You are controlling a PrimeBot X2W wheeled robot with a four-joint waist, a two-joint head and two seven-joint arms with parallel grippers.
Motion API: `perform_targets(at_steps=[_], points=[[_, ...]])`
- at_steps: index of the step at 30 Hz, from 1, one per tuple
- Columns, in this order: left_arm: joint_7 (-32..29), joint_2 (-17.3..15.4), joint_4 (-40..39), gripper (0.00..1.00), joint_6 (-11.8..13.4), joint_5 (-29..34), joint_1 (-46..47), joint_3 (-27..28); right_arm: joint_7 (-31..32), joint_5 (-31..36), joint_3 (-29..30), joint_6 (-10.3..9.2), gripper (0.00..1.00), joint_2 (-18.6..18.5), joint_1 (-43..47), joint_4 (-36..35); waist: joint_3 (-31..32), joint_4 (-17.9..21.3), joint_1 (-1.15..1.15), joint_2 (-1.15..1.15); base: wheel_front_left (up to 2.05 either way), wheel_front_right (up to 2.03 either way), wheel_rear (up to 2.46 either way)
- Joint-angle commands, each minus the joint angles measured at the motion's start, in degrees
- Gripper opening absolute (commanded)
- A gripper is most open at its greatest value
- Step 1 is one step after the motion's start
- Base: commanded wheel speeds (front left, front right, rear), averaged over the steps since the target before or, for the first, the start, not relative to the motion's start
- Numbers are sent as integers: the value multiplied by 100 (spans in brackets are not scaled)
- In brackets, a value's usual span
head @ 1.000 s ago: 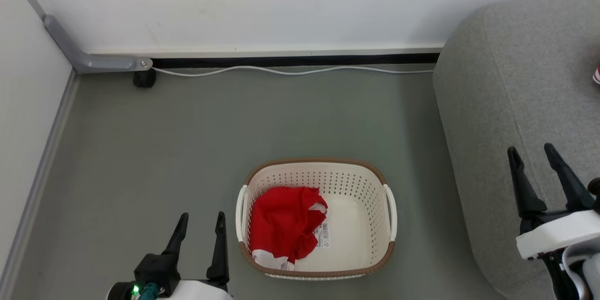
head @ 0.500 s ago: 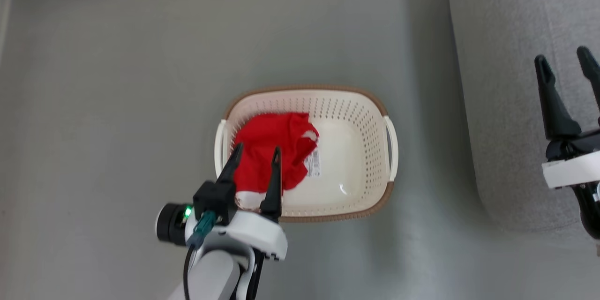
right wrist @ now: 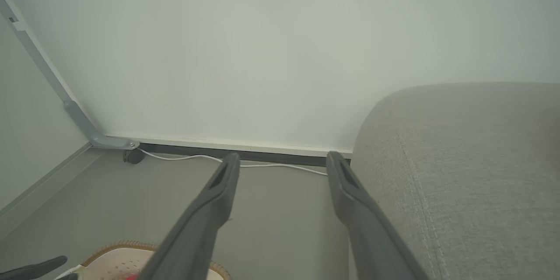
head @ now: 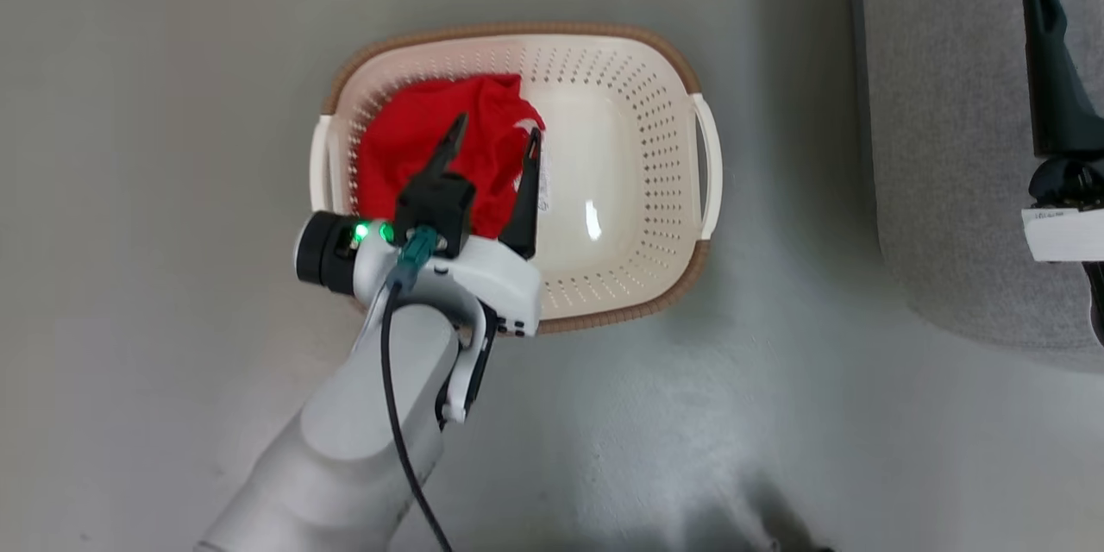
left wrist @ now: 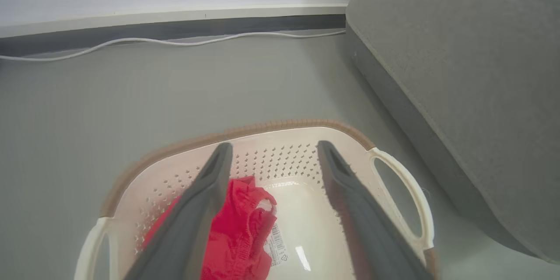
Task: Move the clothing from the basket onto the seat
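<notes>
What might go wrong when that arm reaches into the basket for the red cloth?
The open left gripper hangs over the edge of the clothing, one finger above bare basket floor, so it may pinch only a thin fold that slips out before reaching the seat. Coming down too far, the fingers could jab the base and shove the basket.

Sticker [left wrist: 277, 245] (barcode, seemingly) on basket [left wrist: 284, 124] illegible.
</notes>
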State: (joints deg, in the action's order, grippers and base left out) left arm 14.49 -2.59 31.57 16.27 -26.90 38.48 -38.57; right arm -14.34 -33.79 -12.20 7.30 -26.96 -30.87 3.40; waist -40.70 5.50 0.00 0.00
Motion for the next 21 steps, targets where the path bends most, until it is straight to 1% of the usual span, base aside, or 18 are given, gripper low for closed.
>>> perform_targets(at_steps=[1,8,14,18,19,21], points=[[51,-29,46,100,1,-34,124,50,-66,-66,-78,19,100,-124,26,-177,-280,173,0,0,0,0,0],[51,-29,1289,100,-127,-362,822,-381,-66,-116,-152,19,100,-77,-130,-314,-563,375,0,0,0,0,0],[11,-29,2296,100,-157,-725,1440,-1002,-66,-141,-199,19,100,-81,-181,-372,-803,504,0,0,0,0,0],[-519,-29,2825,100,-103,-957,1802,-1445,-66,-155,-240,19,100,-60,-239,-420,-974,566,0,0,0,0,0],[-761,-29,2969,100,-51,-1031,1923,-1640,-66,-156,-274,19,100,-41,-256,-438,-1028,593,0,0,0,0,0],[-942,-29,3097,100,20,-1067,2044,-1817,-66,-159,-296,19,100,-28,-260,-472,-1099,619,0,0,0,0,0]])
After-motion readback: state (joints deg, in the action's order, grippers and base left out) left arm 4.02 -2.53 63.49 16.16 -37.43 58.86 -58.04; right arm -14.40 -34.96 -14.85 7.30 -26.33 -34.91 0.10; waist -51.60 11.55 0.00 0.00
